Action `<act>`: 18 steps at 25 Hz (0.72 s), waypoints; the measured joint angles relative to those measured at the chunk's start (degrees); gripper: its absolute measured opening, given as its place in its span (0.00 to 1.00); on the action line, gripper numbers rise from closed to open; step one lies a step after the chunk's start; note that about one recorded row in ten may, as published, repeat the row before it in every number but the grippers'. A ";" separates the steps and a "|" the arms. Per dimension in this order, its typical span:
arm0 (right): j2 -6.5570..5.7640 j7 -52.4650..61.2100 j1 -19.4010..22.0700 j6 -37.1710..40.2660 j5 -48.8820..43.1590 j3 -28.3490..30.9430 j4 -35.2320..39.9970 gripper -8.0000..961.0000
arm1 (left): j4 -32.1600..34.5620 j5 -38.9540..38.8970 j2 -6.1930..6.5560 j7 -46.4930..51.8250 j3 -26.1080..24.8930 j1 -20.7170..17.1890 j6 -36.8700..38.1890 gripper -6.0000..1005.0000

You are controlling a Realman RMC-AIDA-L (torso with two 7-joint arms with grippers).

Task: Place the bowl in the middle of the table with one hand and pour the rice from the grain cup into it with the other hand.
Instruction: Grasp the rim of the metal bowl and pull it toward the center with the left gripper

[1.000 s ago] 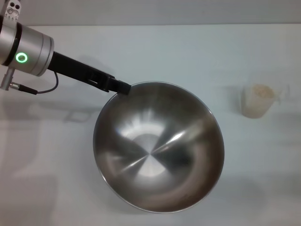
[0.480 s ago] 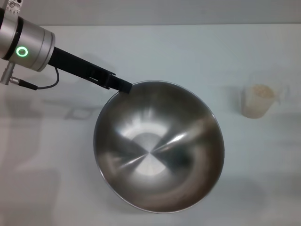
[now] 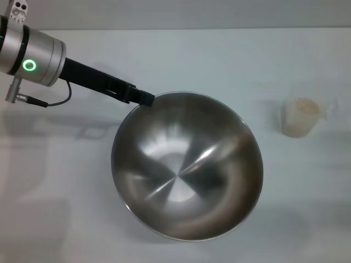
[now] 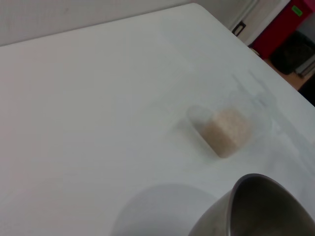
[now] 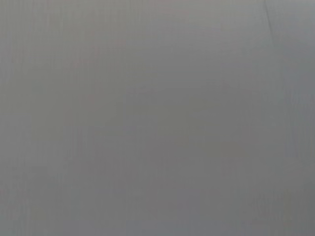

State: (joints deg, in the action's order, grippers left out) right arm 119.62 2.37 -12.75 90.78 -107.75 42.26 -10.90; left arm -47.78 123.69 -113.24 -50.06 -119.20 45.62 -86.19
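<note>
The left gripper [image 3: 147, 99] reaches in from the robot's left, its dark fingers closed on the far-left rim of the bowl [image 3: 186, 167], pinching the thin edge; the silver wrist with a green ring light [image 3: 29, 66] sits back near the table's far-left corner, a thin cable [image 3: 55, 101] looping beneath it. The bowl is tipped, its shiny inside facing up toward the head camera, and it hangs over the middle of the table [image 3: 219, 60]; a soft shadow lies on the white surface beside it. In the left wrist view only a curved bit of the bowl [image 4: 266, 206] shows at the edge, with its shadow on the table [image 4: 98, 98]. Well apart from the bowl, on the robot's right, the cup [image 3: 300, 116] stands upright, holding pale rice [image 3: 305, 107]; the wrist view shows the cup [image 4: 224, 130] and the rice [image 4: 229, 129] beyond the bowl. The right gripper is out of sight; its wrist view is plain grey.
</note>
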 joint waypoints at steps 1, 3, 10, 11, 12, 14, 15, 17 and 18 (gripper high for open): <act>0.00 -0.02 0.00 0.00 0.00 -0.02 0.00 0.86 | 0.20 0.00 -0.04 -0.22 -0.11 -0.20 0.50 0.05; 0.00 -0.07 0.00 0.09 0.00 -0.02 0.00 0.86 | 0.24 0.00 -0.05 -0.29 -0.15 -0.43 0.83 0.06; 0.00 -0.09 0.02 0.24 0.00 0.01 0.00 0.86 | -0.46 -0.01 -0.72 -1.15 -0.15 -2.32 4.74 0.07; 0.00 -0.09 0.02 0.24 0.00 0.01 0.00 0.86 | -0.46 -0.01 -0.72 -1.15 -0.15 -2.32 4.74 0.07; 0.00 -0.09 0.06 0.29 0.00 0.01 0.00 0.86 | -0.48 -0.01 -0.78 -1.20 -0.08 -2.50 5.01 0.08; 0.00 -0.09 0.06 0.30 0.00 0.00 0.00 0.86 | -0.51 -0.01 -0.89 -1.49 0.02 -2.83 5.39 0.08; 0.00 -0.09 0.07 0.30 0.00 -0.02 0.00 0.86 | -0.53 -0.01 -1.02 -1.76 0.02 -3.06 5.65 0.08; 0.00 -0.09 0.08 0.34 0.00 -0.06 0.00 0.86 | -0.59 -0.01 -1.34 -2.23 -0.02 -3.57 6.32 0.09; 0.00 -0.09 0.09 0.36 0.00 -0.07 0.00 0.86 | -0.59 -0.01 -1.47 -2.36 -0.03 -3.77 6.58 0.09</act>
State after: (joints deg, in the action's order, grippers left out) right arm 119.62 2.28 -12.66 91.14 -107.75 42.19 -10.90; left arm -48.37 123.68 -114.70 -52.43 -119.23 41.85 -79.61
